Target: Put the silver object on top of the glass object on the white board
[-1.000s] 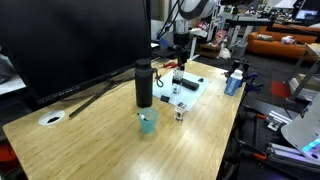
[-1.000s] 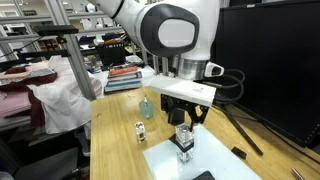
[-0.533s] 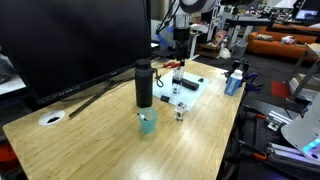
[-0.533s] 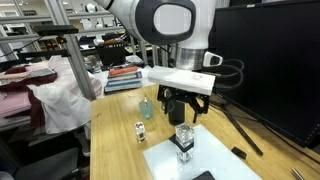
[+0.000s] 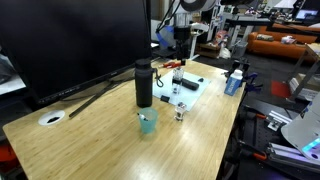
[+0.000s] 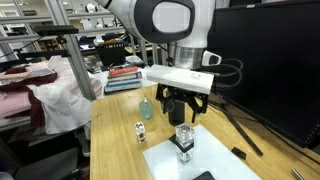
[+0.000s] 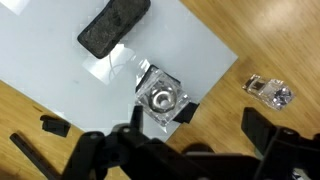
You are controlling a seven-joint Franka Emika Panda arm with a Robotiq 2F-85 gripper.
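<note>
- The gripper [image 6: 181,112] hangs above the white board [image 6: 225,160], its jaws spread apart and holding nothing.
- The silver object [image 7: 162,98] lies on the board, straight below the gap between the jaws and clear of both fingers [image 7: 275,135].
- It seems to sit on top of the glass object [image 7: 145,82], though the stack is small and hard to read.
- A black block [image 7: 113,25] lies on the same board, near the stack but apart from it.
- A second small shiny piece [image 7: 270,92] lies off the board on the wooden table [image 7: 250,40].
</note>
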